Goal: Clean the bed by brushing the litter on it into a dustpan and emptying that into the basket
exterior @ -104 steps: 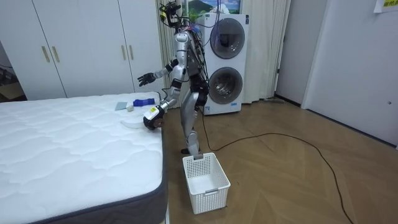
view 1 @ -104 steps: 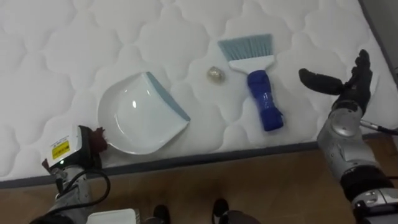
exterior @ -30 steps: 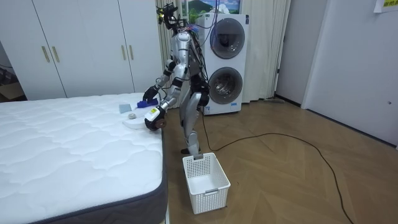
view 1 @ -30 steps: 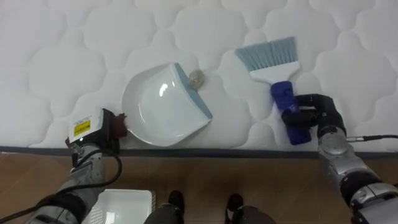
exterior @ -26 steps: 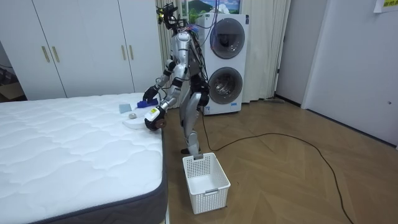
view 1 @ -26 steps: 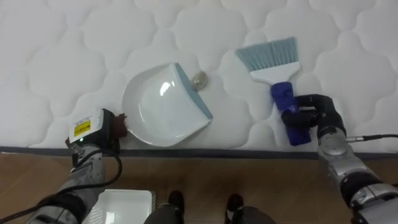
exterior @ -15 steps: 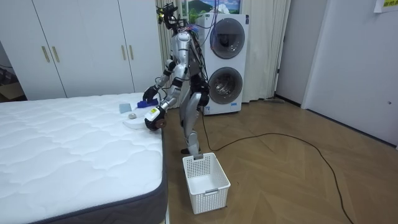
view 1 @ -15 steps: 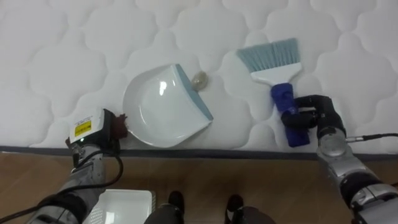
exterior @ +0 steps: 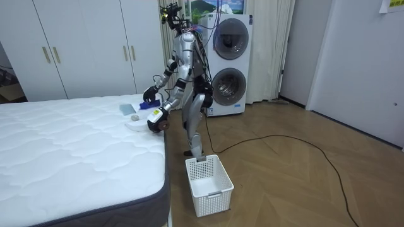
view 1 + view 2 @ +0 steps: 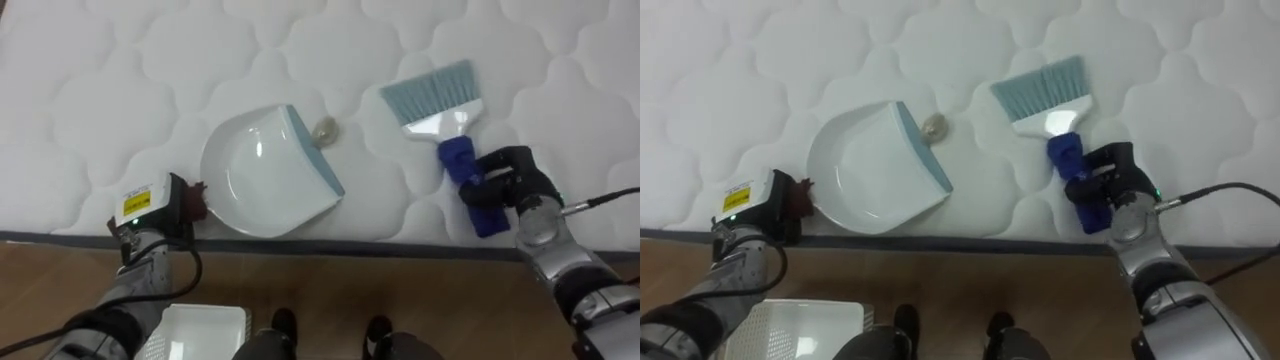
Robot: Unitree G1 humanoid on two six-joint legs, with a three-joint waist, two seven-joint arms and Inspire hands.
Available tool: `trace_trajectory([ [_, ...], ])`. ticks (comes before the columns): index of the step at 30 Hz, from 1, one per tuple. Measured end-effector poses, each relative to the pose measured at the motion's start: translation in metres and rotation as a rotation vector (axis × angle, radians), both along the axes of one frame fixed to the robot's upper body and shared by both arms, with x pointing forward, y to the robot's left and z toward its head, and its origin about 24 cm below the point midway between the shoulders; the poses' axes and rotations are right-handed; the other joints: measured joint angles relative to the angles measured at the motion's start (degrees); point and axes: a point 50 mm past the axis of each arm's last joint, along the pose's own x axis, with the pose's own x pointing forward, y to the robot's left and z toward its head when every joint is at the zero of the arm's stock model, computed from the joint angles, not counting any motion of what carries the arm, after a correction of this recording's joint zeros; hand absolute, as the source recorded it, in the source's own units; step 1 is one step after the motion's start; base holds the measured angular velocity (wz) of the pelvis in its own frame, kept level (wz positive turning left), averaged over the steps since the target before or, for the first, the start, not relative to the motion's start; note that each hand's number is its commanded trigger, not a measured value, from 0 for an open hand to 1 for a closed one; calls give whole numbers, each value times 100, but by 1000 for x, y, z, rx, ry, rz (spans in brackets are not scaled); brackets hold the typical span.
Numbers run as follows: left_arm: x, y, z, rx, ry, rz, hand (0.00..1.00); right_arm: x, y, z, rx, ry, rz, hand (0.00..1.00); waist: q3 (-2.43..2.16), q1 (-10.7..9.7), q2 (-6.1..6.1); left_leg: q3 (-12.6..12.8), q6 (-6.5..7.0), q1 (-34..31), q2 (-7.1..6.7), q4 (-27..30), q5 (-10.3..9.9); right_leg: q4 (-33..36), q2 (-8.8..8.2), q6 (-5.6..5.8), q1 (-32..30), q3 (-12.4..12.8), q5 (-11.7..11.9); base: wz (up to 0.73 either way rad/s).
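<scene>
The bed [image 10: 90, 90] ends just behind both hands, with bare floor [image 10: 430, 295] beyond and a basket [image 10: 195, 335] below the left hand [image 10: 150, 205]. Ahead of the hands lies open quilted mattress. Since half a second ago the right hand [image 10: 512, 180] has shifted a little and turned the brush [image 10: 432, 92], whose bristles reach forward from it. Its fingers are wrapped round the blue handle. Left of the brush, a small scrap [image 10: 324, 129] touches the lip of the pan [image 10: 255, 175]. The left hand sits at the pan's back rim; I cannot tell its grip.
</scene>
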Motion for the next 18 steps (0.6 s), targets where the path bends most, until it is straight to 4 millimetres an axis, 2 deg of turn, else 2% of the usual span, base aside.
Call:
trace_trajectory([
  [3, 3, 3, 4, 29, -10, -12, 100, 4, -4, 6, -148, 43, 67, 100, 8, 53, -168, -1, -2, 0, 1, 10, 1, 20, 0, -1, -10, 9, -8, 0],
  [7, 9, 14, 15, 100, -34, -37, 100, 7, -22, 20, -422, 99, 149, 100, 8, 185, -450, 20, -3, -2, 52, 32, 2, -15, 21, -27, 22, -27, 18, -2],
  [10, 10, 22, 21, 147, -47, -52, 100, 15, -25, 34, -613, 111, 217, 100, 15, 260, -529, 30, -4, -23, 136, 52, 0, -100, 88, -41, 31, -19, 97, -8],
  [12, 11, 24, 24, 176, -56, -70, 100, 21, -24, 43, -710, 112, 258, 100, 22, 303, -547, 23, -5, -25, 136, 46, 0, -126, 106, -55, 29, -27, 126, -8],
  [14, 13, 26, 28, 203, -66, -87, 100, 28, -20, 52, -810, 100, 309, 100, 29, 321, -580, 23, -8, -21, 136, 1, -1, -144, 116, -61, 18, -25, 135, 0],
  [18, 12, 40, 34, 247, -84, -69, 100, 42, -2, 69, -1025, 44, 448, 100, 34, 340, -749, 13, -66, 2, 200, -94, 31, -327, 239, -103, 59, -8, 224, -5],
])
